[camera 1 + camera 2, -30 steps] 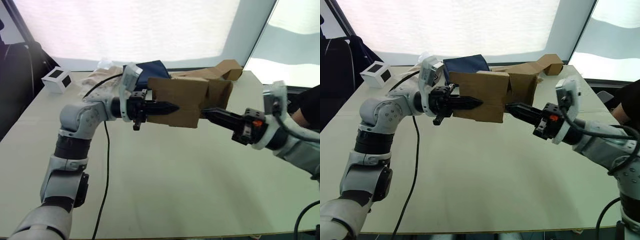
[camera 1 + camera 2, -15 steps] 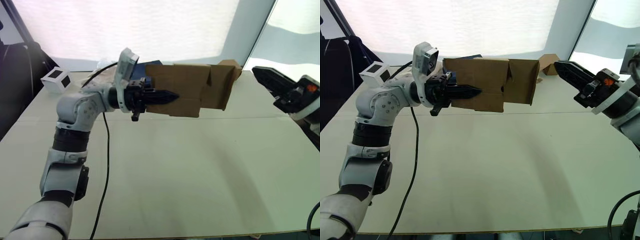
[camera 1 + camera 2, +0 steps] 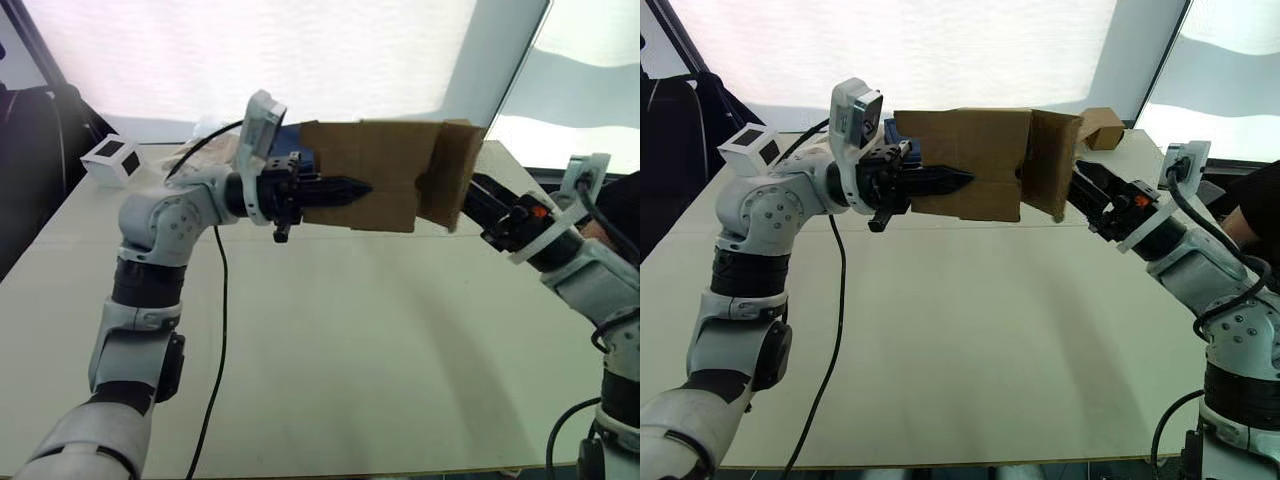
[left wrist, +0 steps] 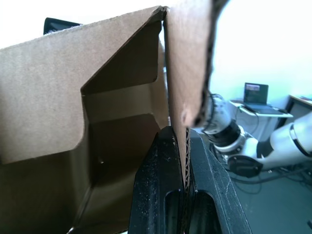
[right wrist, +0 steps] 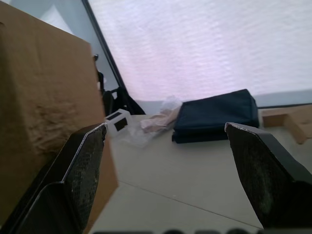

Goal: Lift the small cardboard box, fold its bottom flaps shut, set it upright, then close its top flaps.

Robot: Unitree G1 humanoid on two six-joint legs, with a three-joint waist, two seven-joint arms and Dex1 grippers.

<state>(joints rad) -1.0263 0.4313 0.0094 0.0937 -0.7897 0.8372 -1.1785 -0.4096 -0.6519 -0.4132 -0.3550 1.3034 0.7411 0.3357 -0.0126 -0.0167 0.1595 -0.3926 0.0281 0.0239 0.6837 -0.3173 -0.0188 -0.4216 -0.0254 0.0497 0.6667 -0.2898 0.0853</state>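
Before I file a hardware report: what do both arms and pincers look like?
Both arms have silver-grey shells with black joints. Each pincer, left pincer and right pincer, has two black tapered fingers and a white wrist camera block. The right wrist has an orange mark and black cables.

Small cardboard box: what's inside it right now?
In the left wrist view, the small cardboard box looks empty: bare brown walls and one flap folded inward. Its wall, pinched by the left gripper, hides the rest.

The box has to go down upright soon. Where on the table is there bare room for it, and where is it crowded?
The near and middle stretch of the pale table is bare, bordered on the robot's left by the black cable. The far edge is crowded: white cube with black squares, dark blue folded cloth, crumpled clear plastic, brown cardboard piece.
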